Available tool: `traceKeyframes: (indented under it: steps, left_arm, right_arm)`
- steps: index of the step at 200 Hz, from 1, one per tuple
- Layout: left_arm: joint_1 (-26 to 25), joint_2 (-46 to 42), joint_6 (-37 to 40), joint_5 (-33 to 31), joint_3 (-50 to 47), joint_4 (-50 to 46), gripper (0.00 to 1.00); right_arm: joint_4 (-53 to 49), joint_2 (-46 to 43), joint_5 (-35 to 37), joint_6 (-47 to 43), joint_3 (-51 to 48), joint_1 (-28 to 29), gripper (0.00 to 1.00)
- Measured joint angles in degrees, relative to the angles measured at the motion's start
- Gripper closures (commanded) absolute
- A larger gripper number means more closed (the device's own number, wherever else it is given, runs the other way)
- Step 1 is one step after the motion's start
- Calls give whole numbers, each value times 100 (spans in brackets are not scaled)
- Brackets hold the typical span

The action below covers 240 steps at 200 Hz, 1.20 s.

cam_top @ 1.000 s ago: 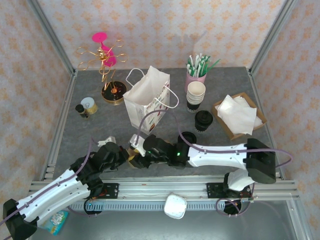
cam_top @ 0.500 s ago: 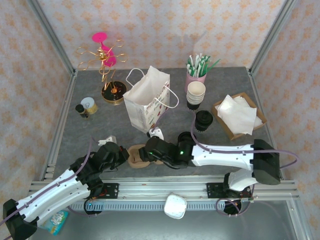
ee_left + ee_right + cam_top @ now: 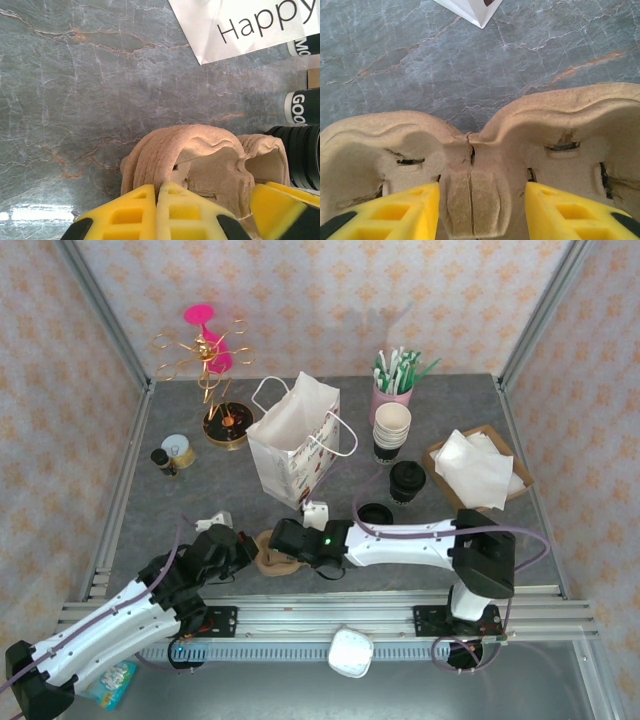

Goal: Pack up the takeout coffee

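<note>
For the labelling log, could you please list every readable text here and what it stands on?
"Happy": on the white paper bag, cut off at the frame edge.
"GOO": on a black cup, cut off.
"MO": on a second black cup, cut off.
Too small to read: the small tin label and the bag's print in the top view.
</note>
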Motion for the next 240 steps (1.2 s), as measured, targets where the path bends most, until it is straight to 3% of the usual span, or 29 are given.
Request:
traceKeyframes:
  steps: [31,145,240]
  left_arm:
    - [0,-9,0,-2,0,-2,100]
    - [0,-9,0,-7,0,-66,100]
    - [0,197,-2,-170,0,-103,100]
  right_arm:
    - [-127,243,96,28,192,-20,53]
    - [-153,361,140,-22,289,-57,70]
    - [31,-35,-133,-42,284,-87,71]
